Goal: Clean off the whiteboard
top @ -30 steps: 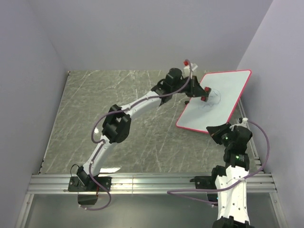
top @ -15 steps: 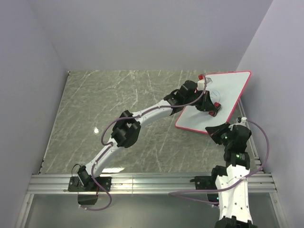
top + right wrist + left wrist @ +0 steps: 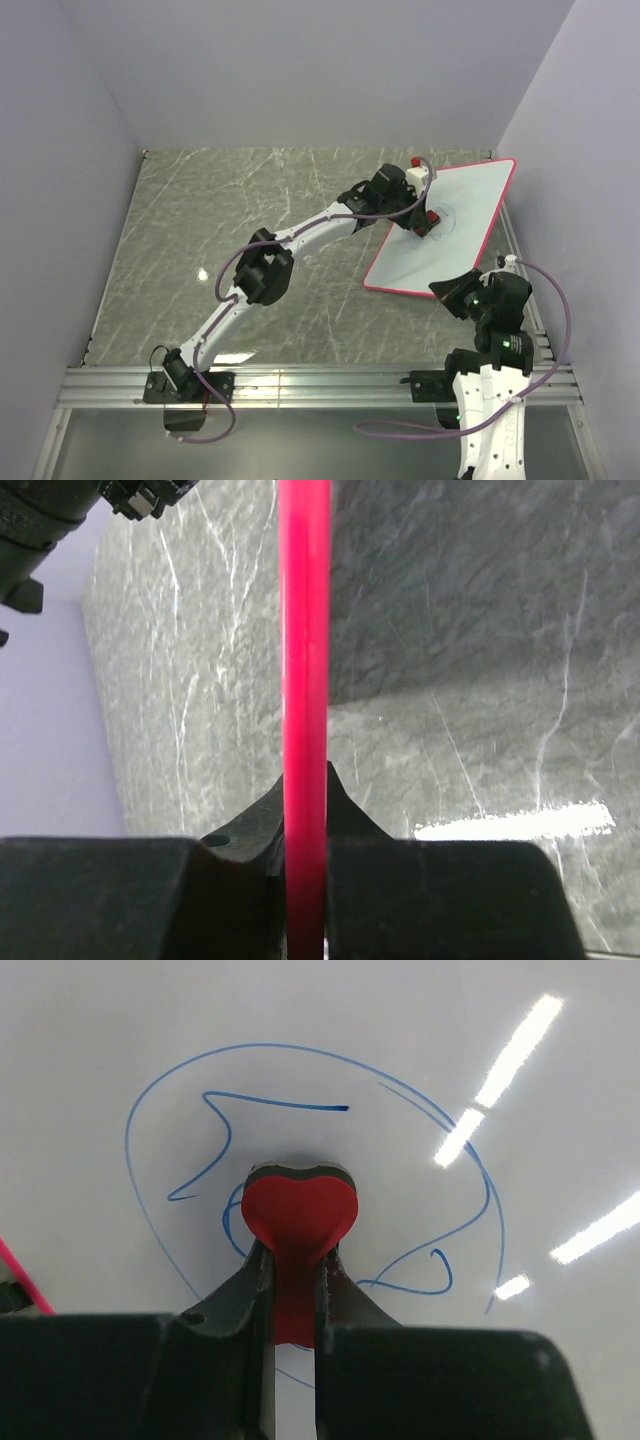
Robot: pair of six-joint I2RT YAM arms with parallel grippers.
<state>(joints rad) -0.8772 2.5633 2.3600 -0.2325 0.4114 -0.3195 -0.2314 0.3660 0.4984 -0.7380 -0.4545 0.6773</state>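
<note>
The whiteboard point(image 3: 455, 215), white with a thin pink-red rim, is held tilted at the right of the table. It bears a blue circled scribble point(image 3: 200, 1150). My left gripper point(image 3: 428, 218) is shut on a small red eraser block point(image 3: 298, 1215), whose grey pad presses on the board inside the scribble. My right gripper point(image 3: 452, 288) is shut on the board's near edge; the right wrist view shows the pink rim point(image 3: 305, 680) edge-on between its fingers.
A grey marbled table top point(image 3: 230, 240) lies under both arms. Lilac walls close in at the back, left and right. A metal rail point(image 3: 300, 385) runs along the near edge.
The left gripper with the eraser swept toward the board's near right side, then back toward its middle. The board has shifted and turned a little in the right gripper's hold.
</note>
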